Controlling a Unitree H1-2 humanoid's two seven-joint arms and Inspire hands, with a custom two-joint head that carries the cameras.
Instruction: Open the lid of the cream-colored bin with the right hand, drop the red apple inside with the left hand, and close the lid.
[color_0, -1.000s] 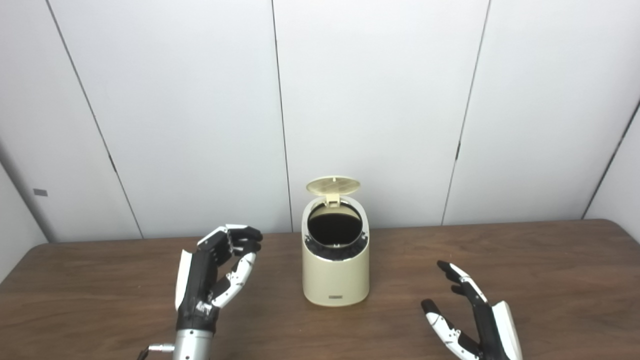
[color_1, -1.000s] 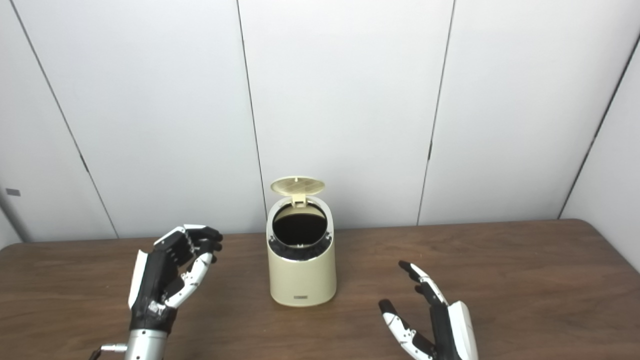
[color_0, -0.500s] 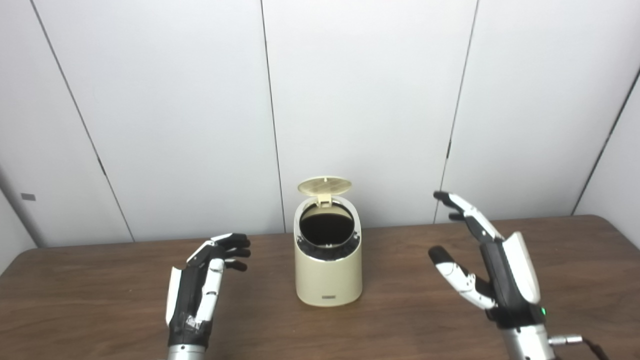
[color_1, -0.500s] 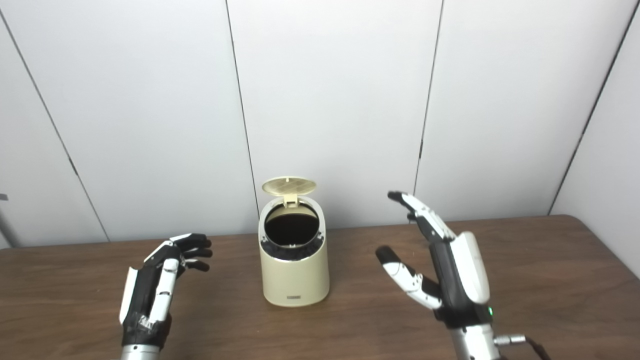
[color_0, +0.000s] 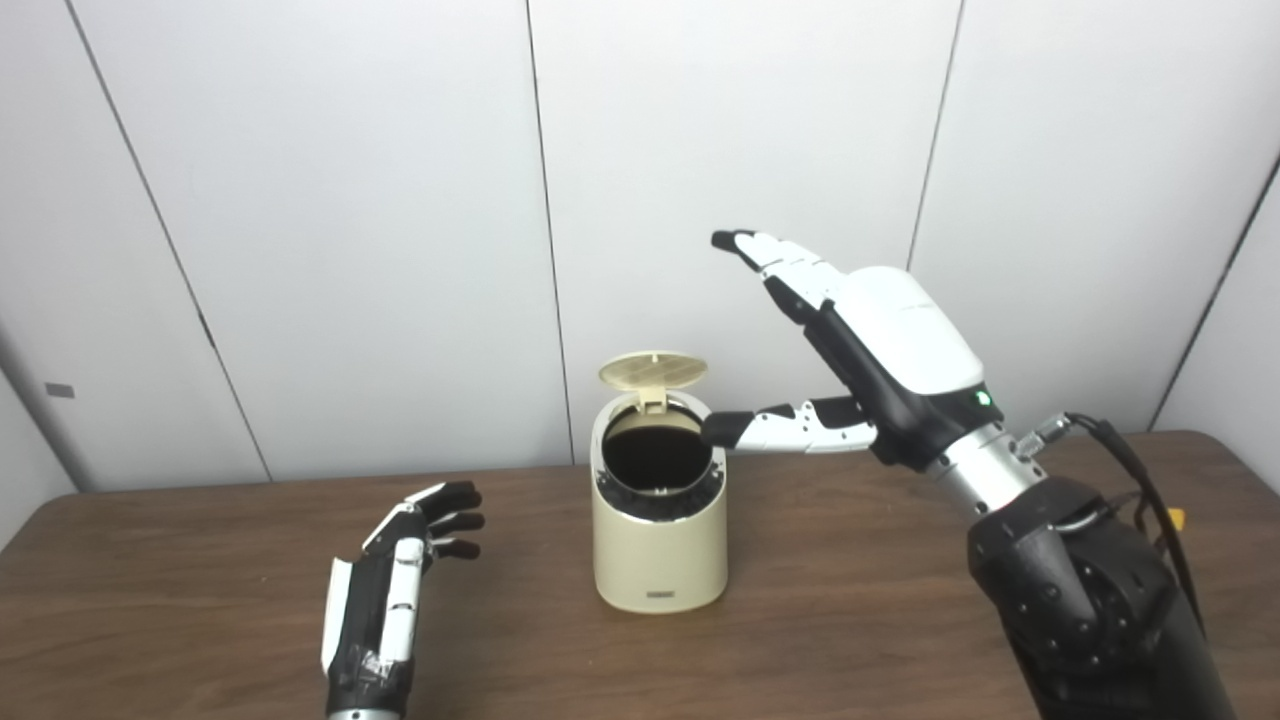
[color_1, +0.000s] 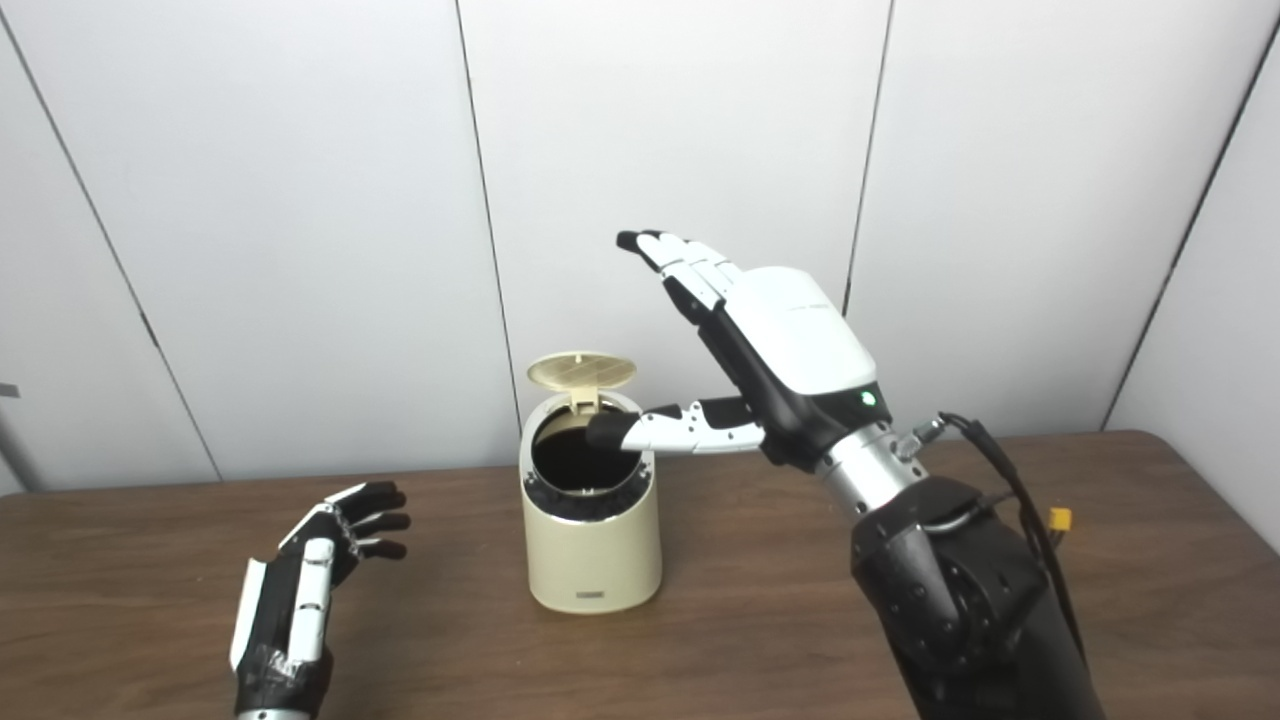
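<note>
The cream-colored bin (color_0: 660, 550) stands at the middle of the wooden table. Its round lid (color_0: 652, 370) is tipped up at the back, and the dark opening (color_0: 652, 458) shows. No red apple is visible anywhere, and the inside of the bin is too dark to read. My right hand (color_0: 860, 350) is raised to the right of the bin, open, fingers stretched above lid height and thumb pointing at the rim. My left hand (color_0: 385, 590) hovers low over the table left of the bin, open and holding nothing.
The brown table (color_0: 900, 600) runs wide on both sides of the bin. White wall panels (color_0: 350, 200) stand close behind it. The right forearm (color_0: 1080, 600) and its cable rise from the lower right.
My right hand has risen from low over the table to beside and above the bin's lid. My left hand has barely moved. The camera has shifted a little.
</note>
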